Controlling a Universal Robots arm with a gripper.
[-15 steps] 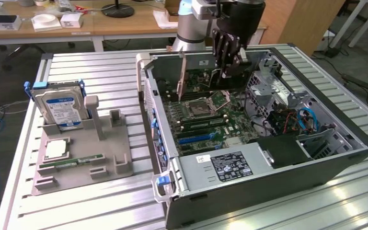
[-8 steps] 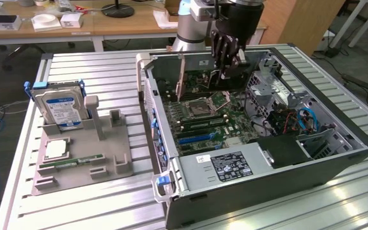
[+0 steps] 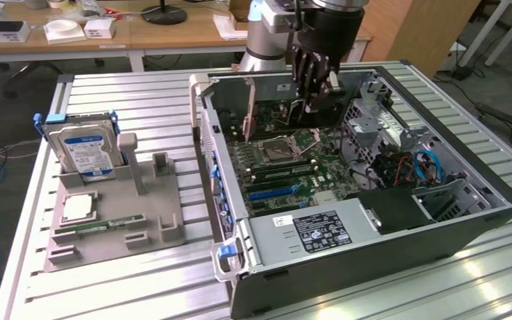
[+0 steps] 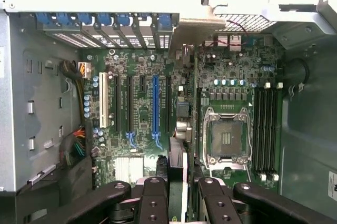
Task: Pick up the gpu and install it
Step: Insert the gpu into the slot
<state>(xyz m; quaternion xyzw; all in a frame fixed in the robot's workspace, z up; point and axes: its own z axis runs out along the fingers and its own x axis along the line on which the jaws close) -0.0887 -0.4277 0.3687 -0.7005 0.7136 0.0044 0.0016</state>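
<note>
Gripper down inside the open PC case, at the case's far end, above the motherboard. Jaws clenched on the gpu: dark card held on edge, upright, hanging below the fingers.

Wrist view: card seen edge-on between the two finger pairs, running across the board toward the case's rear slot openings. Long blue slot uncovered, nothing in it. CPU socket open and bare, on the other side of the card's edge. Can't tell whether the card's lower edge touches any slot; looks close over the board, not seated.

Case lying on its side, open face up, on the slatted table, toward the exterior view's right edge and reaching the near edge.

Grey parts tray on the same table, toward the exterior view's left edge, just beside the case and apart from it. Hard drive with a blue label standing upright at the tray's far end. Green RAM stick lying flat near the tray's near end. Both well apart from the gripper.
</note>
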